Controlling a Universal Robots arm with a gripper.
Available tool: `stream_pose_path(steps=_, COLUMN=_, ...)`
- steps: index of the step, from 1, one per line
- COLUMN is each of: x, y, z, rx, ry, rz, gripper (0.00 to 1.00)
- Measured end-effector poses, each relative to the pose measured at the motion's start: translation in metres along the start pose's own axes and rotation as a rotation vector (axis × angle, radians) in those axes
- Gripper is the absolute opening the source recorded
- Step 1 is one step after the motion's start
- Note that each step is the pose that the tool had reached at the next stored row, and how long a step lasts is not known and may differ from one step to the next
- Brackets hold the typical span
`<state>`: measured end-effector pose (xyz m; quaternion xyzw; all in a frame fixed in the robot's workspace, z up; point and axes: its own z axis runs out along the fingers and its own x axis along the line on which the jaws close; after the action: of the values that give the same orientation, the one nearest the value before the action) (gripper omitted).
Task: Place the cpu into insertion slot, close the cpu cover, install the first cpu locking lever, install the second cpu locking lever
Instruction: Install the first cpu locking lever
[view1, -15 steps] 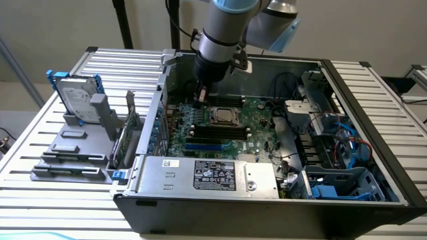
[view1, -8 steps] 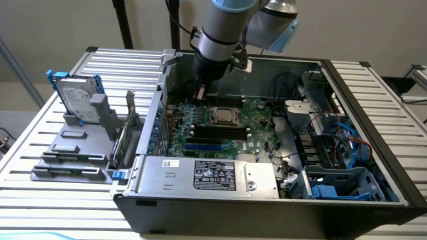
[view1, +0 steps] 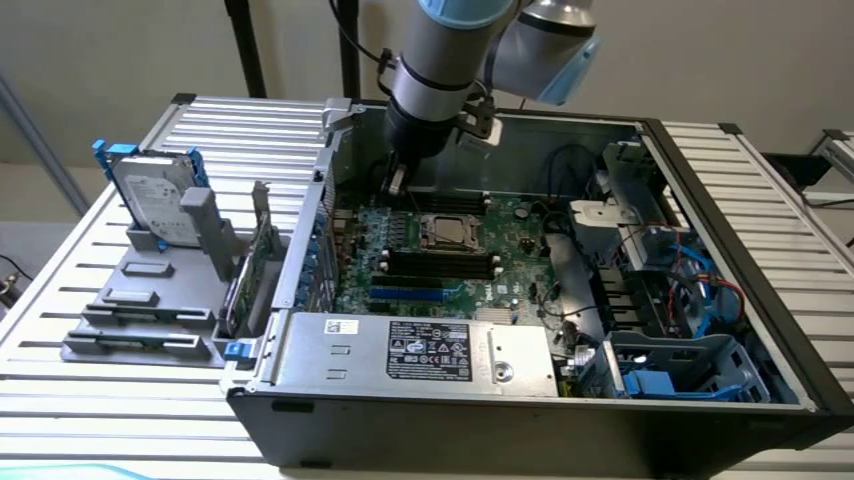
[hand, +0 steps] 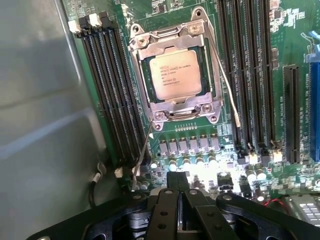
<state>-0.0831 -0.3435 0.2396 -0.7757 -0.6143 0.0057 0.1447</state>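
The arm (view1: 441, 55) hangs from the top edge of the exterior view, its silver-grey wrist section pointing nearly straight down. It stands toward the far side of the scene, slightly to the exterior view's left of centre. A blue-capped joint (view1: 554, 45) sits just to its right. Below, the gripper (view1: 398, 178) points downward, its dark fingers (hand: 170, 200) pressed together.

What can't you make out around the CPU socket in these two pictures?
- Insertion slot contacts: wrist view, covered by the cpu and cpu cover.
- Print on the cpu: wrist view, too small to read.
- Locking levers: exterior view, too thin to trace.
- Board under the gripper: wrist view, hidden by the gripper.
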Motion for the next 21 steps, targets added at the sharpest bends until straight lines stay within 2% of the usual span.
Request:
stream_pose_path(steps=6, x=-0.0005, y=-0.0025, z=-0.0002, rx=0.011, ry=0.0459, rz=0.028, gripper=0.11)
stream_pose_path(steps=10, x=-0.0007, y=-0.0043, z=-0.0008, rx=0.0151, ry=0.0765, rz=0.051, gripper=0.11)
stream_pose_path(steps=14, x=-0.0009, y=-0.0052, z=-0.0008, rx=0.0134, ry=0.0995, rz=0.086, gripper=0.11)
stream_pose_path(steps=21, x=-0.0011, y=-0.0058, z=-0.0007, rx=0.0006, ry=0.1329, rz=0.165, gripper=0.11)
